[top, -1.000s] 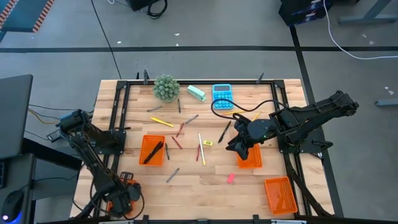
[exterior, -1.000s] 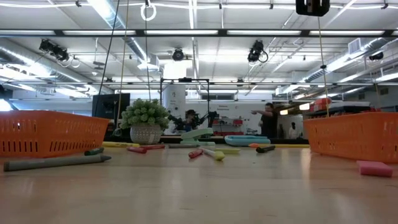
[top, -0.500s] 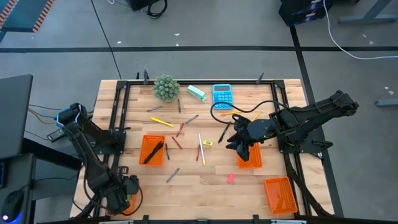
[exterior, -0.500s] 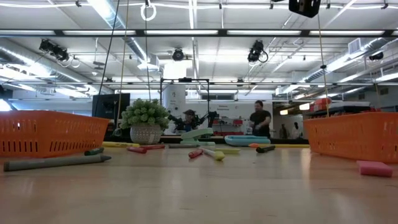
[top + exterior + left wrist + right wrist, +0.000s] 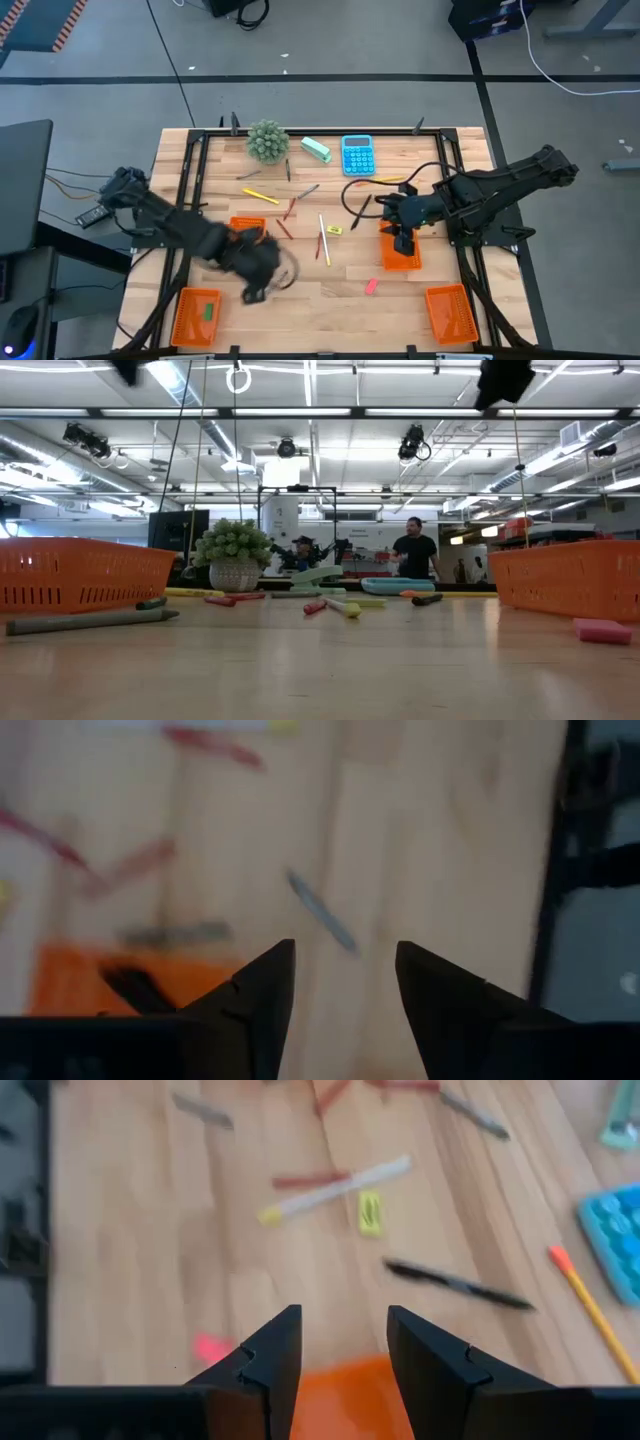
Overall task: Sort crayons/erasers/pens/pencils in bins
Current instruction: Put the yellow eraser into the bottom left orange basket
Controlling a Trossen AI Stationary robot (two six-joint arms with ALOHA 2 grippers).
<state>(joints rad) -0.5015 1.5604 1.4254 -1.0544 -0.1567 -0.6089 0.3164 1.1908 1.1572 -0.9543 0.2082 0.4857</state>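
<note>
Near edge: two bins. Front-left bin (image 5: pixel 196 316) holds a small green eraser (image 5: pixel 208 312); front-right bin (image 5: pixel 449 313) looks empty from above. Pink eraser (image 5: pixel 371 286) loose on the surface (image 5: pixel 320 300) between them.

Mid-surface: left gripper (image 5: pixel 262 272) over the boards beside the left-middle bin (image 5: pixel 243 228), jaws apart, nothing held; a grey pen (image 5: pixel 322 910) lies just ahead of it. That bin holds a black pen (image 5: pixel 135 988). Right gripper (image 5: pixel 404 238) over the right-middle bin (image 5: pixel 401 254), jaws apart and empty.

Centre: pencils (image 5: pixel 322 236), red crayons (image 5: pixel 284 229), a yellow-green eraser (image 5: pixel 334 230) and a black pen (image 5: pixel 361 213) loose.

Far: more pens and a pencil (image 5: pixel 259 196) scattered short of the plant (image 5: pixel 267 140) and calculator (image 5: pixel 357 155).

Judgement: early stage; two items binned, most unsorted.
</note>
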